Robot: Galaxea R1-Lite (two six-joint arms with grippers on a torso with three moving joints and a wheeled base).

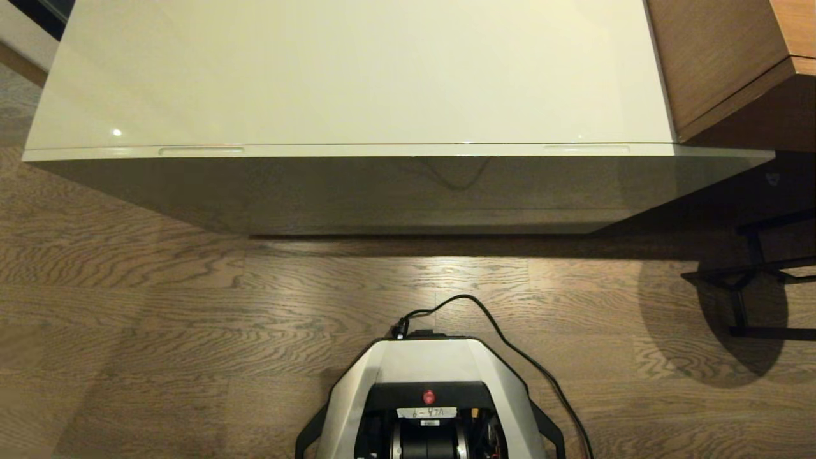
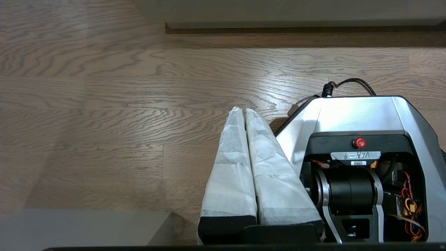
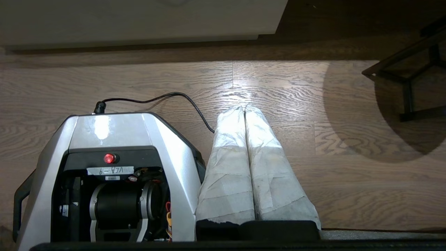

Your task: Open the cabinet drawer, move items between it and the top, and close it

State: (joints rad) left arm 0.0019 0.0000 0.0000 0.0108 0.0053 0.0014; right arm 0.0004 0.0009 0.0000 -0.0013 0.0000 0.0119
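Note:
The low wide cabinet stands across the far side of the head view, its glossy cream-white top bare. The cabinet drawer is shut, showing two slim oblong slots at its front edge. No items show anywhere. Neither arm appears in the head view. My left gripper hangs over the wood floor beside my base, its white-wrapped fingers pressed together, empty. My right gripper hangs on the other side of the base, also shut and empty.
My silver and black base stands on the wood floor before the cabinet, with a black cable trailing off to the right. Brown wooden furniture adjoins the cabinet at the right. A black metal stand sits at far right.

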